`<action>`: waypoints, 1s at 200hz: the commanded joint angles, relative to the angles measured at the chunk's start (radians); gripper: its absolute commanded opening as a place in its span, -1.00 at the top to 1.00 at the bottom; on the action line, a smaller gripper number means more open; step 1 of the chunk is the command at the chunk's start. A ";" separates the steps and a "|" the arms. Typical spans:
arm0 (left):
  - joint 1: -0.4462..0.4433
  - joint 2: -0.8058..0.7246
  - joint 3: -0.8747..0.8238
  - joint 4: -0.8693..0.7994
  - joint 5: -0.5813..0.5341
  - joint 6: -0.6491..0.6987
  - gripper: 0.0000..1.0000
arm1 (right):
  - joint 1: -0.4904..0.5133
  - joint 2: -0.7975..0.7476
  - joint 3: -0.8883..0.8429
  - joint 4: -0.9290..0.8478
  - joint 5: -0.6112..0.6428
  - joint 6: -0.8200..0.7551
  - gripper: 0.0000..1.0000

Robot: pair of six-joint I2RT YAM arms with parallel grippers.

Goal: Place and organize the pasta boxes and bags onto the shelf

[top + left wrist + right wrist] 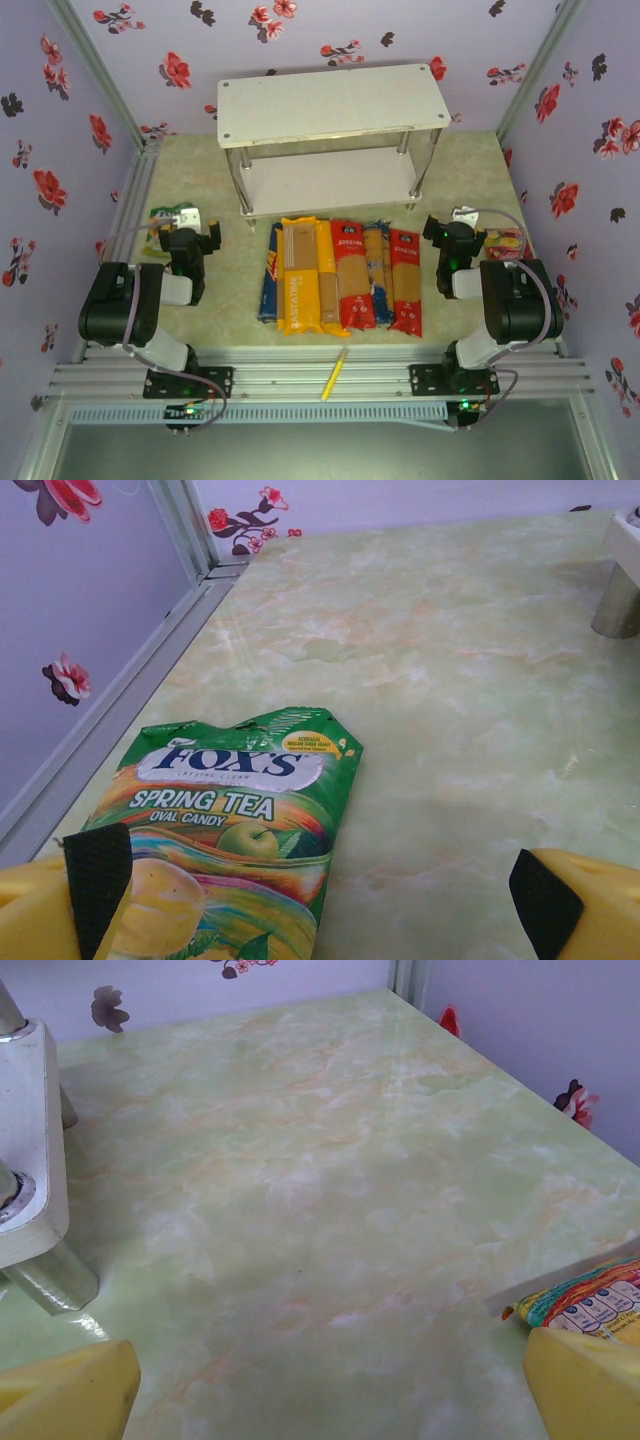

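Risk, top view: long glossy pasta packs (340, 275), red, yellow and blue, lie overlapped between left gripper (188, 226) and right gripper (457, 229), with the shelf (330, 105) ahead; lifting one may drag its neighbours.
Left wrist: jaws apart, empty; sweets packet (230, 820) underneath, mis-grasp possible.
Right wrist: jaws apart, empty; shelf post (50, 1280) forward-left, collision hazard.

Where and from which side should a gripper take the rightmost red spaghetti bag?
Across its narrow width near mid-length, from above, likely with the right gripper. The rightmost red bag lies flat, long axis toward the shelf, its right edge beside bare table, leaving room for a finger.
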 commanded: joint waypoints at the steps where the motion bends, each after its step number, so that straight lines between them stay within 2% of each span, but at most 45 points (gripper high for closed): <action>1: 0.022 -0.016 0.031 -0.030 0.031 -0.024 -0.99 | -0.008 0.000 0.007 0.012 -0.013 0.001 -0.98; 23: 0.026 -0.016 0.034 -0.036 0.048 -0.025 -0.99 | -0.008 0.000 0.009 0.011 -0.015 0.001 -0.98; 29: 0.033 -0.018 0.036 -0.046 0.075 -0.024 -0.94 | -0.008 0.000 0.008 0.010 -0.015 0.001 -0.98; 49: 0.051 -0.021 0.046 -0.070 0.116 -0.028 -0.52 | -0.010 -0.006 0.011 0.002 -0.028 -0.003 -0.98; 67: 0.050 -0.031 0.044 -0.069 0.112 -0.024 -0.26 | -0.009 -0.028 0.031 -0.051 -0.049 -0.012 -0.98; 79: 0.045 -0.078 0.074 -0.158 0.092 -0.026 -0.14 | -0.010 -0.065 0.066 -0.143 -0.057 -0.015 -0.95; 100: 0.041 -0.191 0.226 -0.527 0.078 -0.051 0.21 | -0.008 -0.150 0.137 -0.331 -0.102 -0.033 -0.83; 113: 0.034 -0.231 0.293 -0.683 0.092 -0.146 0.35 | -0.009 -0.202 0.145 -0.374 -0.117 -0.027 -0.74; 132: -0.003 -0.296 0.328 -0.815 0.105 -0.238 0.40 | -0.007 -0.291 0.176 -0.507 -0.170 0.028 -0.60; 152: -0.058 -0.395 0.321 -0.887 0.099 -0.339 0.37 | 0.003 -0.359 0.288 -0.818 -0.341 0.093 -0.39; 161: -0.092 -0.433 0.324 -0.920 0.095 -0.368 0.36 | 0.030 -0.378 0.343 -0.948 -0.386 0.128 -0.33; 170: -0.126 -0.465 0.335 -0.958 0.086 -0.383 0.37 | 0.082 -0.399 0.398 -1.078 -0.379 0.152 -0.28; 184: -0.184 -0.488 0.363 -1.023 0.038 -0.402 0.38 | 0.212 -0.442 0.451 -1.209 -0.303 0.178 -0.22; 200: -0.225 -0.487 0.399 -1.093 -0.012 -0.416 0.38 | 0.387 -0.494 0.486 -1.290 -0.197 0.245 -0.27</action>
